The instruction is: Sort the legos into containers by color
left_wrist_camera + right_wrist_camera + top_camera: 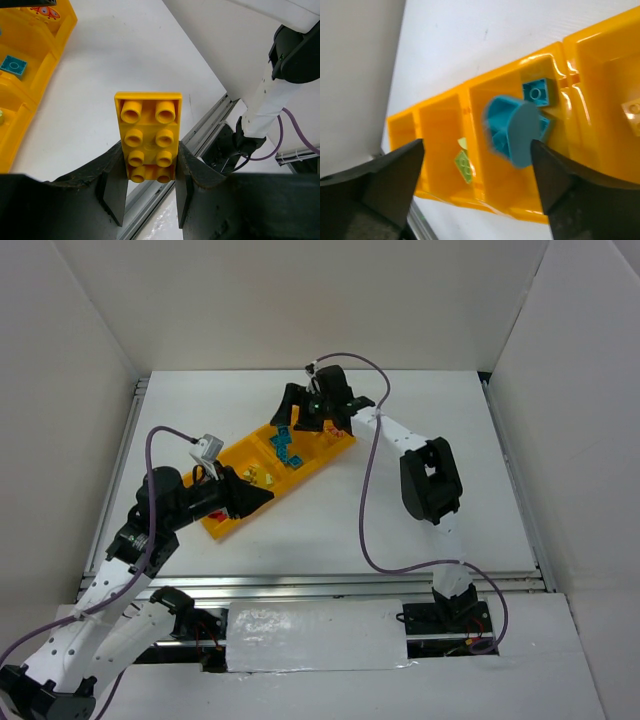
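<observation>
The orange-yellow tray [243,452] lies diagonally on the table, four compartments in a row. My left gripper [258,498] hovers by its near-left end and is shut on an orange-yellow two-by-four brick [148,135], studs facing the camera. My right gripper [320,420] is over the tray's far end, jaws wide open [477,155]. A blurred teal round-topped piece [515,131] is between its fingers, over a compartment that holds a teal brick [536,92]. The compartment beside that one holds a yellow-green brick [464,164]. An orange-yellow brick [634,115] lies in the compartment on the other side.
The tray's edge [22,82] shows at the left of the left wrist view, with a teal brick [13,65] inside. The table's metal rail [200,135] and the right arm's base [265,100] lie beyond the held brick. White walls enclose the table.
</observation>
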Action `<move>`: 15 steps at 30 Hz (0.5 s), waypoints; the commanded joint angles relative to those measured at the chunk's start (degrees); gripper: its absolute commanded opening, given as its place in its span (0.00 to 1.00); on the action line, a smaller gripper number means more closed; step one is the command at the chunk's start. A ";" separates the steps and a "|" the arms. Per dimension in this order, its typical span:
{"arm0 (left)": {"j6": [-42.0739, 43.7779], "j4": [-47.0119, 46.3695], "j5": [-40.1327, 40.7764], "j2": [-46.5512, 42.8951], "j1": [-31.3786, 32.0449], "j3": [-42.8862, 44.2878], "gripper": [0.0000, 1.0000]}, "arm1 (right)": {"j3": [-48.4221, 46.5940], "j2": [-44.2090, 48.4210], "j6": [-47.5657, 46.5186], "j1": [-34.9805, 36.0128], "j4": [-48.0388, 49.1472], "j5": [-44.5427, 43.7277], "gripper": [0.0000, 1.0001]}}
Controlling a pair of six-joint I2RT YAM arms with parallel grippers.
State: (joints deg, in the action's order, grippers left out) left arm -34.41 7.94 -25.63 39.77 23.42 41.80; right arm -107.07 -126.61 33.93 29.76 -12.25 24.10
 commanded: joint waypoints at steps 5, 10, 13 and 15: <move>1.02 -2.50 -0.39 0.57 -0.39 -0.32 0.00 | -1.05 3.55 -1.85 1.36 -1.20 -0.28 1.00; 0.49 -4.51 -3.81 1.19 -0.30 -0.14 0.00 | 11.85 17.75 -2.56 1.18 9.91 6.01 1.00; -0.56 -7.41 -9.34 1.80 -0.48 -0.49 0.00 | 24.33 26.48 -0.63 1.18 24.69 16.12 0.99; -1.61 -11.17 -14.08 2.33 -0.48 -0.84 0.00 | 32.68 31.04 4.54 1.18 38.26 27.37 1.00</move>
State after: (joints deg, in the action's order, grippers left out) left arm -34.87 4.67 -31.70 41.65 23.29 41.12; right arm -80.47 -104.29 34.28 30.55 1.76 35.62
